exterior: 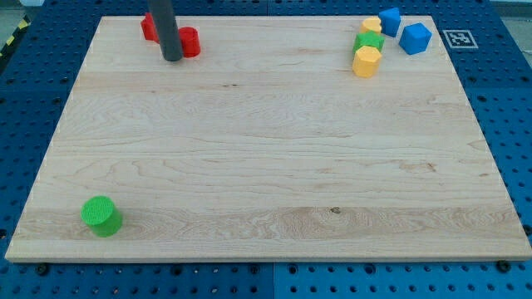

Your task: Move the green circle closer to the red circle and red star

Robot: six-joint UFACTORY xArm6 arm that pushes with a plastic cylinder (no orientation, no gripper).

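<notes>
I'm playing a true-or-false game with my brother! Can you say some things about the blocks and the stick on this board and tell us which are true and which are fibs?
1. The green circle sits near the view's bottom left corner of the board. True.
2. My tip is touching the green circle. False: it is far away, at the view's top left, between the two red blocks.
3. Two blue blocks sit at the view's top right. True.
4. The yellow block is alone in the middle of the board. False: it is in the top right cluster, just below a green block.
</notes>
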